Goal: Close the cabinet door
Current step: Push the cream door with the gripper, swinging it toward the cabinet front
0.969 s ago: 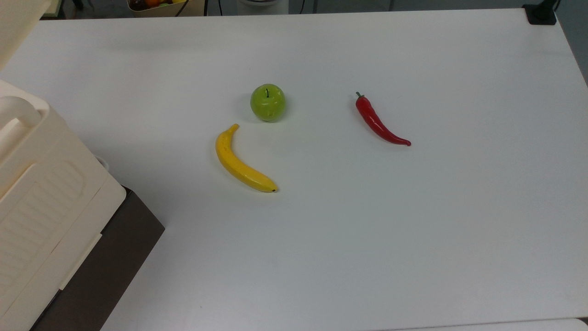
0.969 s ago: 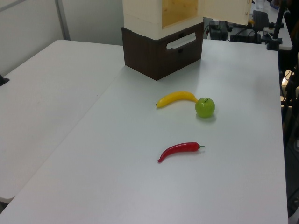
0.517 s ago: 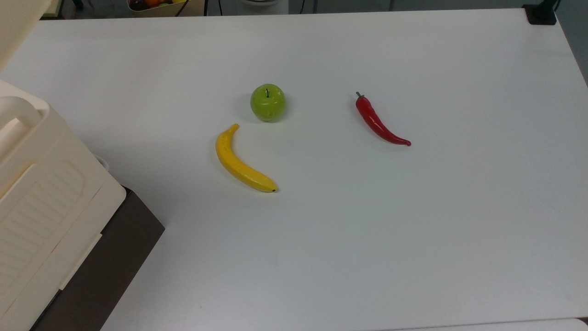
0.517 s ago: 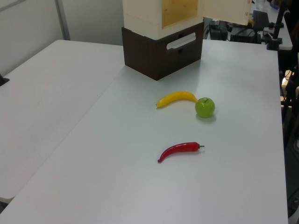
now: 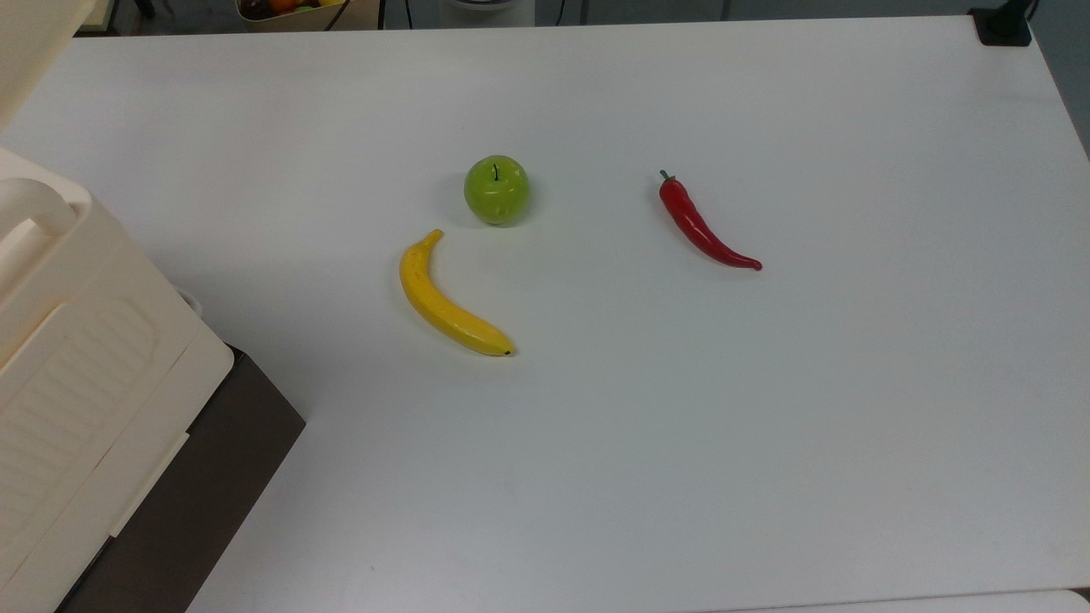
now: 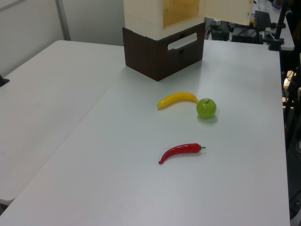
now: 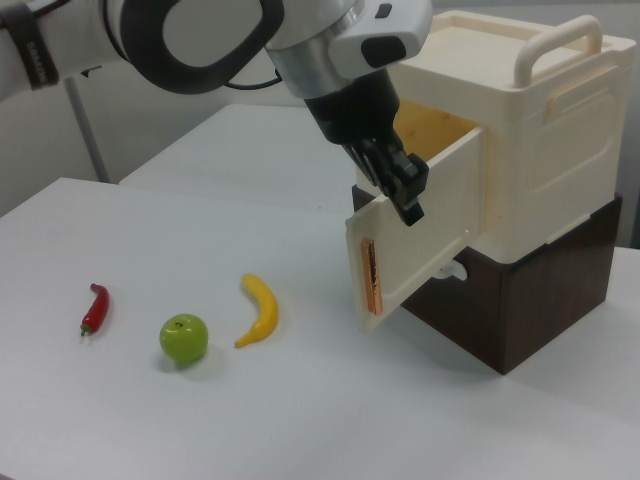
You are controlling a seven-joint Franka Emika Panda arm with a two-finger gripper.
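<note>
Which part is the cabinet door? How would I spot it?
Find the large cream plastic box-shaped cabinet sitting on a dark brown base. The cabinet door is the smooth, flat cream panel swung outward from its front, exposing a wood-coloured interior. Unlike the cabinet's fixed walls, it hangs open, with the robot's black gripper at its top edge.

The arm (image 7: pixel 200 40) angles down, its gripper (image 7: pixel 405 190) pointing downward.

Count on the counter (image 5: pixel 766 426): one yellow banana (image 5: pixel 447 300), one green apple (image 5: pixel 496 189), one red chilli pepper (image 5: pixel 702 226), one cream cabinet (image 7: pixel 530 160) with one open cabinet door (image 7: pixel 420 240), one dark brown base (image 7: pixel 520 300), and one robot arm with one gripper (image 7: pixel 408 195).
</note>
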